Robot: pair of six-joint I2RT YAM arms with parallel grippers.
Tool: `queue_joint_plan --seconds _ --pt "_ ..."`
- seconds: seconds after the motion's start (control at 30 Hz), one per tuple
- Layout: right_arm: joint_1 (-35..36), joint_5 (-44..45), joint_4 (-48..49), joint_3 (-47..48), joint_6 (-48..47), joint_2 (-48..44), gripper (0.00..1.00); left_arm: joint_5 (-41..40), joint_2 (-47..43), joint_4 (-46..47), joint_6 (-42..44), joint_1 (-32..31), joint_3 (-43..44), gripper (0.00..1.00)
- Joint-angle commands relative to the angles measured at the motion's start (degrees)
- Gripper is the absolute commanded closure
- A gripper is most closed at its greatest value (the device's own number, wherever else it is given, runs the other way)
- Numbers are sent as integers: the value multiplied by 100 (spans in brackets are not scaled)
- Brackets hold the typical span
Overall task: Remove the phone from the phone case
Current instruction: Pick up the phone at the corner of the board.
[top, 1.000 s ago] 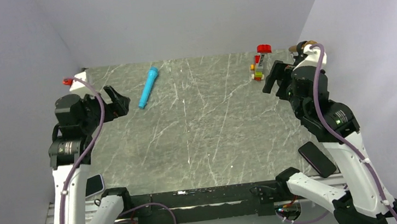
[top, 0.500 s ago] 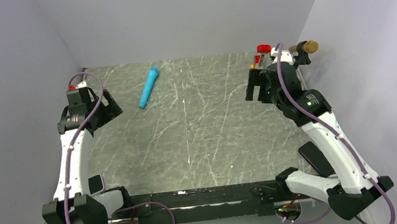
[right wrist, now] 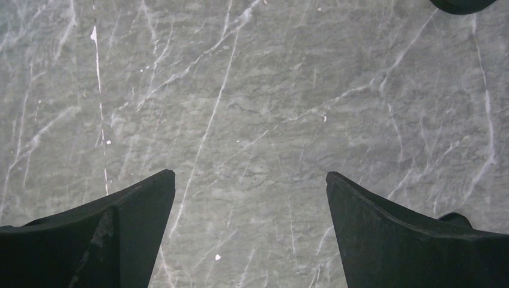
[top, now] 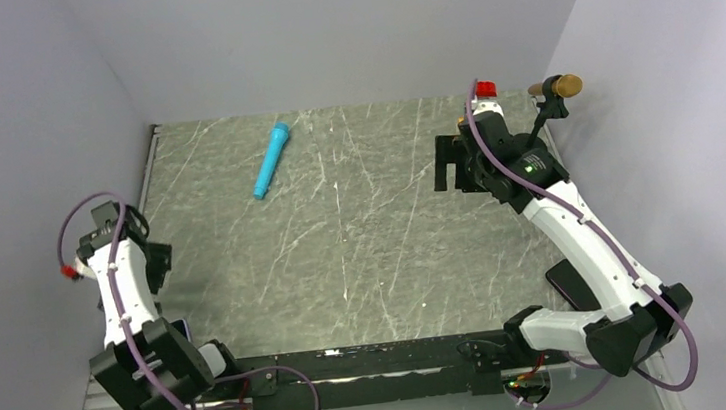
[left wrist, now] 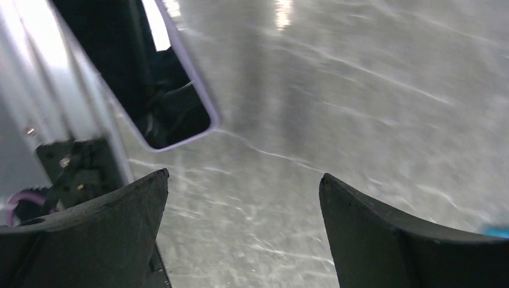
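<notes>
Near the left base, my left hand (left wrist: 244, 174) had swung back close to the phone case (left wrist: 211, 122), apart and empty like the right hand (right wrist: 250, 174), so I judged grasping could start.

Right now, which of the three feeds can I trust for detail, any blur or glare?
Left wrist view: soft and smeared, with bright glare on the grey marble-patterned table; the dark glossy phone in its pale translucent case shows murky reflections and a white glare patch. Right wrist view: sharp, veins crisp, evenly lit. Top external view: clear, diffuse light, only faint shadows.
</notes>
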Motion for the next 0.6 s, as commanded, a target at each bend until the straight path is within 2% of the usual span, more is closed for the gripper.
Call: queue_joint_plan --seconds 0.0,0.1,0.27,0.57 --pt "19 -173 8 252 -115 98 0 -310 9 -519 -744 695 -601 1" --pt "19 -287 57 278 -159 107 0 -574 -369 -263 -769 996 -1070 1" --pt "19 -509 184 244 -199 118 0 -294 -859 272 -443 1530 -1522 1" --pt "19 -885 283 207 -215 -16 0 399 -590 1016 -14 2678 -1923 1"
